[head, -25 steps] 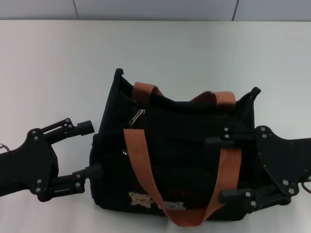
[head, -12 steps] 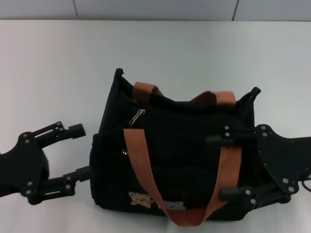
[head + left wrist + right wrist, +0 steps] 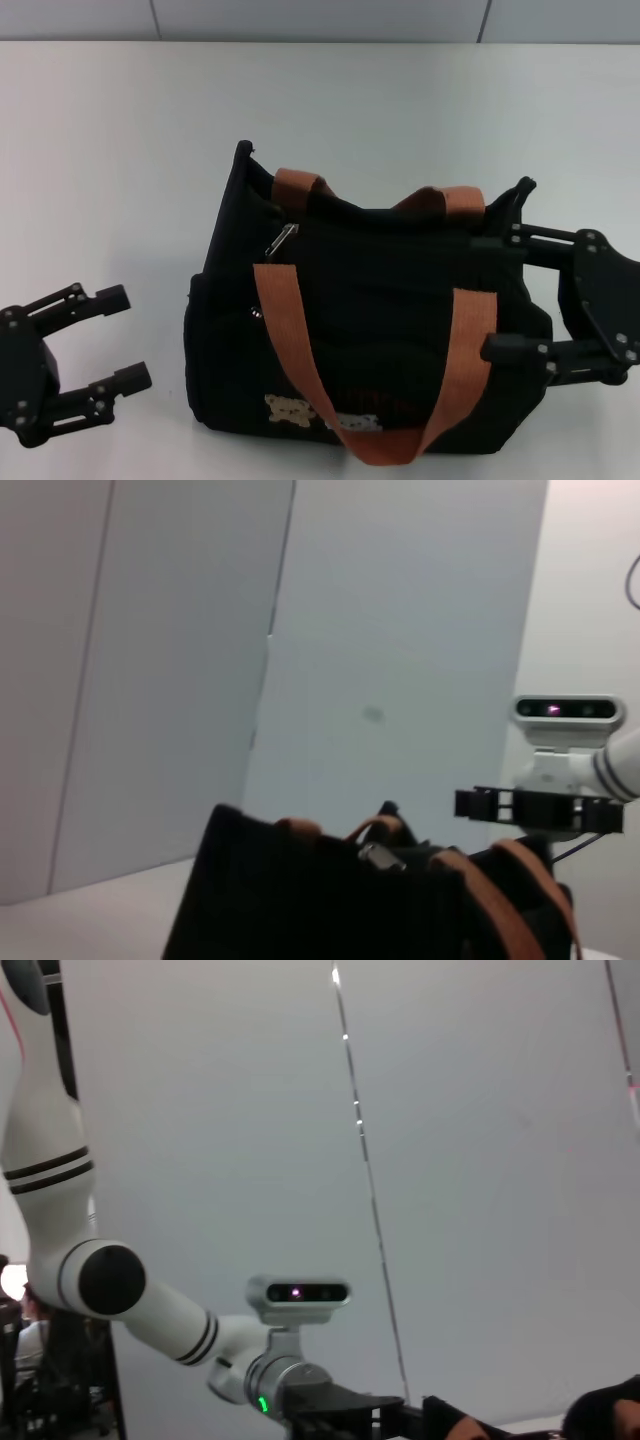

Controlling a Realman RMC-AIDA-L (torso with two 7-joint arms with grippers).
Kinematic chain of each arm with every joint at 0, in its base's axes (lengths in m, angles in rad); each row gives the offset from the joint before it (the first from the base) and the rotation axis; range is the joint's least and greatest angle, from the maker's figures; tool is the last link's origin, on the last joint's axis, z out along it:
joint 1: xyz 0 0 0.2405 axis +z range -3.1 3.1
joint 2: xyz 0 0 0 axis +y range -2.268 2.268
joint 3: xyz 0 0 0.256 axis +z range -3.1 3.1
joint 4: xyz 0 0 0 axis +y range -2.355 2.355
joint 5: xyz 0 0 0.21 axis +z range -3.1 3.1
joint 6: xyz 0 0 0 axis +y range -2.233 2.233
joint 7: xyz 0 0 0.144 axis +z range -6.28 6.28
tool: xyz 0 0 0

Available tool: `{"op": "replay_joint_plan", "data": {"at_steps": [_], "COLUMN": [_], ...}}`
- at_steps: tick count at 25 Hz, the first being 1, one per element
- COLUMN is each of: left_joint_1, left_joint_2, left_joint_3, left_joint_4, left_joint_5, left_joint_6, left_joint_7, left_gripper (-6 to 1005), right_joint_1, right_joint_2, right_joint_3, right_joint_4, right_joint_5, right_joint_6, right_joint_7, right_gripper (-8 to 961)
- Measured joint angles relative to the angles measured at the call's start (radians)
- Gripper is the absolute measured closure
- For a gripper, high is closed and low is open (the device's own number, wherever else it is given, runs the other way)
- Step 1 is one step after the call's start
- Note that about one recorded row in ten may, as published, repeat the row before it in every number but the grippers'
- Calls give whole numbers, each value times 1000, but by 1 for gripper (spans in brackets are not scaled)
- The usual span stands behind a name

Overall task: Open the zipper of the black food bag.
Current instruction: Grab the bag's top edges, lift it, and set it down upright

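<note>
Black food bag [image 3: 370, 330]: boxy fabric tote, upright on white table [image 3: 330, 110], at about 6 o'clock of the head view, centred between both arms. Top edge gaping along the far side, corners peaked at 10 and 2 o'clock of the bag.

Zipper [image 3: 283, 241]: slim silver pull tab lying slantwise on the bag's top panel, toward its 10 o'clock corner, just beside the far handle's root. Black track hard to trace against the black fabric. Same tab glinting in the left wrist view [image 3: 377, 855].

Handles: near orange-brown webbing handle [image 3: 290, 340] draped in a loop over the front face, dipping to the bottom edge at 6 o'clock; far handle [image 3: 300, 187] arched above the rear rim.

Patches: tan bear patch [image 3: 290, 411] low on the front face, pale grey patch [image 3: 357, 424] just beside it at 3 o'clock.

Small round silver stud [image 3: 256, 314]: on the front face, near the left strap.

Left gripper [image 3: 122, 338]: at 8 o'clock of the head view, clear of the bag, fingers spread wide, nothing between them.

Right gripper [image 3: 492, 296]: at 3 o'clock of the bag, fingers spread wide, far finger [image 3: 500, 243] across the bag's upper right corner, near finger [image 3: 510, 349] against the right side lower down; bag's end lying between them. Also seen beyond the bag in the left wrist view [image 3: 535, 808].
</note>
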Motion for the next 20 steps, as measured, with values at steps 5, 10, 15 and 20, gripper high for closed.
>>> {"op": "replay_joint_plan", "data": {"at_steps": [5,10,15,20], "left_joint_1": [18,3,-41,-76], "left_joint_2": [3,0,-21,-50], "left_joint_3": [-13,-15,-15,-15], "left_joint_4": [-14,-54,-77,-92], "left_joint_5": [8,39,109,130], "left_joint_6": [-43,-123,-136,-168], "left_joint_7": [0,0,0,0], "left_gripper": [280,284,288,292], "right_joint_1": [-12,-14,-7,-1], "right_joint_2": [-2,-3,-2,4], "right_joint_3": [7,8,8,2], "right_joint_4": [0,0,0,0], "right_joint_5": [-1,-1,-2,-1], "right_joint_6": [0,1,2,-5], "right_joint_7": [0,0,0,-4], "right_gripper": [144,144,145,145]}}
